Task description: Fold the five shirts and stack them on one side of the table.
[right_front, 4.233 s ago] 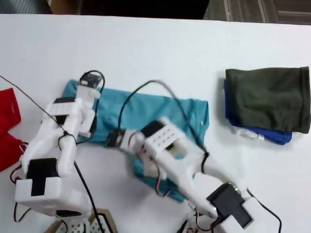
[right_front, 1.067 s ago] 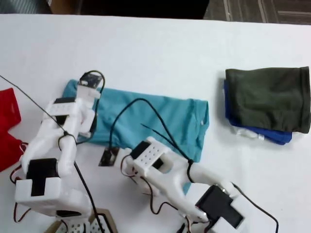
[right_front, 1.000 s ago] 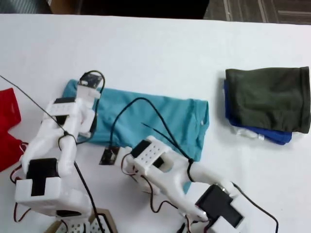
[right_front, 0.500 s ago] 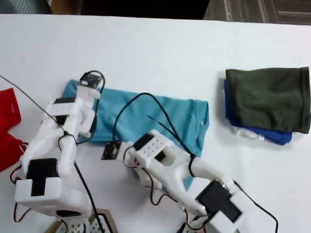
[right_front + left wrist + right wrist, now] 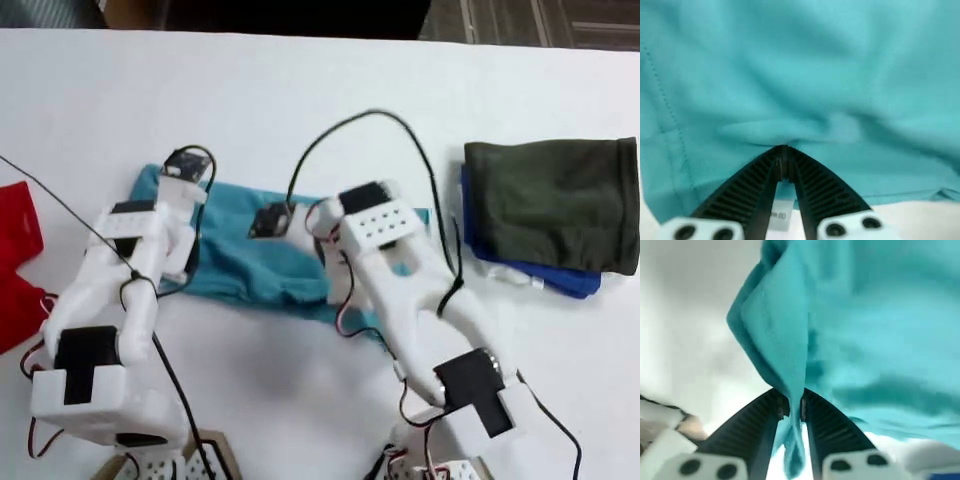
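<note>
- Folding looked mid-step, with two shirts done by my count. The table (image 5: 300, 100) carried all the work in its near half.
- Teal shirt (image 5: 240, 265) lay across the middle, between the arms. Its near edge was lifted and bunched toward its centre, which I read as a lengthwise fold under way.
- Right arm (image 5: 410, 290) reached over the shirt's right half and hid that end. Left arm (image 5: 110, 280) sat over the left end.
- Stack sat on the right side, well apart from the teal shirt, with an olive shirt (image 5: 550, 200) on a blue shirt (image 5: 540, 275). A white scrap poked out underneath, and I couldn't tell if it was a third shirt. I took the stack as the drop zone.
- Red shirt (image 5: 15, 260) lay unfolded at the left edge, partly out of view, next in line.
- Right gripper (image 5: 790, 407) was clamped on a doubled hem with cloth hanging through the jaws, probably to carry that edge across.
- Left gripper (image 5: 784, 160) had its tips closed on a small pinch of teal near the hem. It was likely an anchor so the cloth didn't drag.
- Cable (image 5: 400, 130) looped high off the right arm toward the stack, a possible snag on the carry over.
</note>
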`<state>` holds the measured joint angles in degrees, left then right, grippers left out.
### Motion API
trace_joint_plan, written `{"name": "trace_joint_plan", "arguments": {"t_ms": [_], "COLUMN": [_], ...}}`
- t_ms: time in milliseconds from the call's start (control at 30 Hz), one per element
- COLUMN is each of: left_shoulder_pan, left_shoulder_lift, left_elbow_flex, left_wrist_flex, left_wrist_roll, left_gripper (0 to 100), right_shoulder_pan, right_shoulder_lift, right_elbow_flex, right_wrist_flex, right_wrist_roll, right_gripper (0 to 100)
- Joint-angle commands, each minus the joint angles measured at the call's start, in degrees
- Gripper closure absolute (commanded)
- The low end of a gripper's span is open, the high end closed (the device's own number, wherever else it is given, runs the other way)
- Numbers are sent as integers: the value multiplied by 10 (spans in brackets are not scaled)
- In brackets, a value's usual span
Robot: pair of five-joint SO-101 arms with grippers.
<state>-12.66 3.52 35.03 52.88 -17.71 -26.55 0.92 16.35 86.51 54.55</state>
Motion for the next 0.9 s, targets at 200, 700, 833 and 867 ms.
{"name": "trace_joint_plan", "arguments": {"t_ms": [200,700,833,867], "left_shoulder_pan": [3,3,3,3], "left_shoulder_lift": [-7,-7,-7,-7], "left_elbow_flex": [0,0,0,0], "left_wrist_flex": [-10,-10,-10,-10], "left_wrist_roll": [1,1,1,1], "left_gripper": [973,973,973,973], "right_shoulder_pan": [29,31,32,34], "right_shoulder_lift": [66,276,265,265], "right_elbow_flex": [-190,-335,-359,-367], "right_wrist_flex": [7,29,13,13], "right_wrist_roll": [46,46,42,42], "right_gripper": [978,978,972,963]}}
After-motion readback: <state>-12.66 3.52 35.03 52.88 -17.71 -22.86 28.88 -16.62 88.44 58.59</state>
